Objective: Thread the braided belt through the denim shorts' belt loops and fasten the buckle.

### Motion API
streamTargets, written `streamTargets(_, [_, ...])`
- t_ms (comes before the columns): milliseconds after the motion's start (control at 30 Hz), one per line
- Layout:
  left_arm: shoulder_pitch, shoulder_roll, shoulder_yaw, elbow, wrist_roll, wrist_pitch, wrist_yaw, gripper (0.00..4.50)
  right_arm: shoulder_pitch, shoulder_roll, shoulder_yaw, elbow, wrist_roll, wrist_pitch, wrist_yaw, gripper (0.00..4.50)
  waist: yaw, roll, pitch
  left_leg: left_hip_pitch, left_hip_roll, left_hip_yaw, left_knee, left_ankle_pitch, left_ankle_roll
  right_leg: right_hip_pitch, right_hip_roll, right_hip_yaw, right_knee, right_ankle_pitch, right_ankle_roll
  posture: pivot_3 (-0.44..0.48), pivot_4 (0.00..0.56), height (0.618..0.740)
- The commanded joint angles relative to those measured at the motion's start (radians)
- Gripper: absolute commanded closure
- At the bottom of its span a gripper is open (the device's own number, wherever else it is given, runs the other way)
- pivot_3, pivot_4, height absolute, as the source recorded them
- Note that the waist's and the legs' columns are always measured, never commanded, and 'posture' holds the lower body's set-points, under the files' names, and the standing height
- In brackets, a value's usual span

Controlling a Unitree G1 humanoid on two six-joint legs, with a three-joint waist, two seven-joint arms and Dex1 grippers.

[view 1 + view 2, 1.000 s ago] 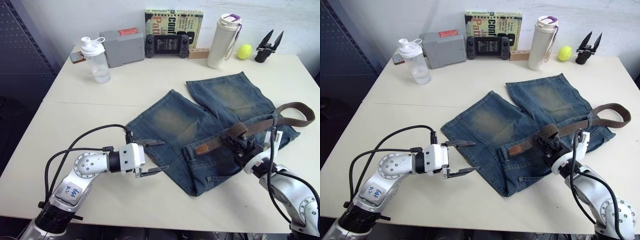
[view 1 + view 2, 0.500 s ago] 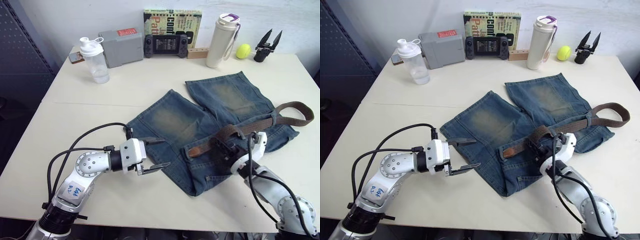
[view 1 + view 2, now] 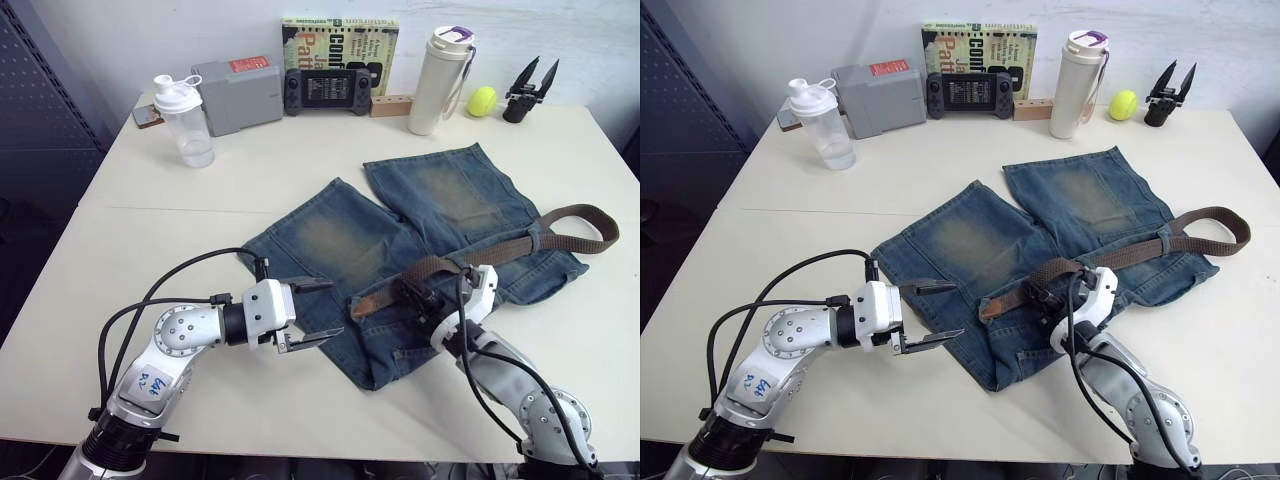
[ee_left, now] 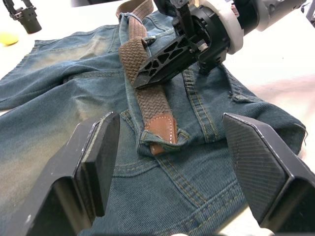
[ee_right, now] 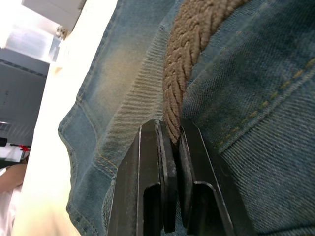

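The denim shorts (image 3: 430, 240) lie flat near the middle of the table (image 3: 300, 160), legs pointing toward the far edge and waistband toward the near right edge. The braided belt (image 3: 520, 245) runs along the waistband: its far end curls into a loop hanging past the shorts toward the table's right edge, and its leather-tipped end (image 4: 160, 130) pokes out through one of the belt loops (image 4: 165, 145) near the front of the shorts.

The right gripper (image 5: 170, 142) is pinched shut on the braided belt a little back from that tip (the wrist view shows the weave wedged between the two black fingers), with the strap arching up slightly off the denim there.

The left gripper (image 3: 312, 310) hovers at the near left corner of the shorts, its jaws spread wide and holding nothing, the belt tip lying between and beyond its fingers in the wrist view.

Along the far edge stand a shaker bottle (image 3: 182, 120), a grey box (image 3: 238, 95), a handheld console (image 3: 322, 90), a book (image 3: 340, 40), a white flask (image 3: 438, 65), a yellow ball (image 3: 482, 100) and a black gripper part (image 3: 528, 88).
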Motion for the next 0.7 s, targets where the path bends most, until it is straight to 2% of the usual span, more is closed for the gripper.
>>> streamTargets(33, [-0.006, -0.005, 0.012, -0.014, 0.003, -0.014, -0.003, 0.85, -0.017, -0.011, -0.052, -0.054, -0.042, -0.036, 0.027, 4.50, 0.001, 0.000, 0.000, 0.000, 0.000, 0.000, 0.000, 0.000, 0.000, 0.000, 0.000, 0.000, 0.000, 0.000, 0.000, 0.000, 0.150, 0.731])
streamTargets(200, [-0.006, -0.006, 0.016, -0.017, 0.000, -0.007, -0.001, 0.85, -0.041, -0.024, -0.057, -0.113, -0.128, -0.058, 0.053, 4.50, 0.005, 0.000, 0.000, 0.000, 0.000, 0.000, 0.000, 0.000, 0.000, 0.000, -0.001, 0.000, 0.000, 0.000, 0.000, 0.000, 0.150, 0.731])
streamTargets(367, [-0.007, -0.002, 0.023, -0.016, 0.004, -0.007, 0.001, 0.85, -0.023, -0.066, 0.058, -0.222, -0.323, -0.035, 0.096, 4.50, 0.004, 0.001, 0.001, 0.000, 0.000, 0.000, 0.000, 0.000, 0.000, 0.000, 0.000, 0.000, 0.000, 0.000, 0.000, 0.000, 0.150, 0.731])
streamTargets(500, [-0.005, 0.003, 0.030, -0.018, 0.003, -0.006, -0.001, 0.85, 0.018, -0.056, 0.134, -0.271, -0.449, -0.050, 0.121, 4.50, 0.005, 0.001, 0.001, 0.000, -0.001, 0.000, 0.000, 0.000, 0.000, 0.000, 0.000, 0.000, 0.000, 0.000, 0.000, 0.000, 0.150, 0.731])
streamTargets(700, [-0.007, 0.005, 0.036, -0.018, 0.009, -0.003, -0.001, 0.85, 0.070, 0.028, 0.118, -0.235, -0.422, -0.026, 0.095, 4.50, 0.004, 0.001, 0.001, 0.000, 0.000, 0.000, 0.000, 0.000, 0.000, 0.000, 0.000, 0.000, 0.000, 0.000, 0.000, 0.000, 0.150, 0.731])
